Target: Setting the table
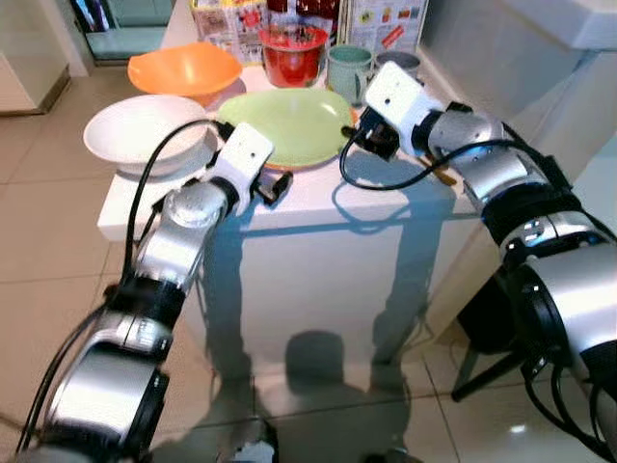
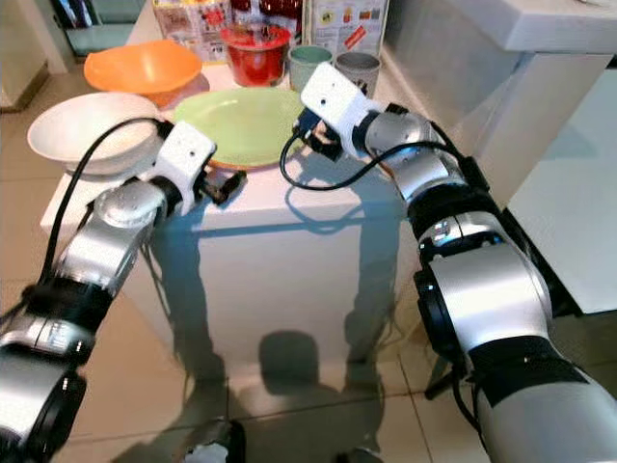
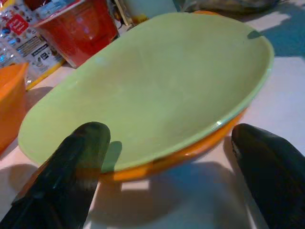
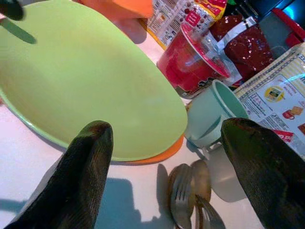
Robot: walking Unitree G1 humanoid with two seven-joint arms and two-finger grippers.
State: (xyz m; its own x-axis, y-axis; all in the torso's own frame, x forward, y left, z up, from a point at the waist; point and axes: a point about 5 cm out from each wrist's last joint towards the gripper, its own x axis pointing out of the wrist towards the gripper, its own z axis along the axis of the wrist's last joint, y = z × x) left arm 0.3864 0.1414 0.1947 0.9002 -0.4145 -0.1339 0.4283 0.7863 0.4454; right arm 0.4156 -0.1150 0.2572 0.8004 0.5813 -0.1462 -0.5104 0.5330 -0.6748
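Your left gripper [image 3: 167,176] and right gripper [image 4: 167,176] both stand wide apart, holding nothing, at opposite edges of the green plate [image 1: 285,123], which sits upper centre on the white table [image 1: 318,193] atop an orange plate [image 3: 186,155].

glossy smooth green plate [image 3: 143,90], shiny metal cutlery [image 4: 190,195], matt white tabletop [image 1: 318,198].

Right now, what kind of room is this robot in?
Probably a home kitchen or dining corner: a white counter holds a green plate, bowls, mugs and cutlery, above a tiled floor.
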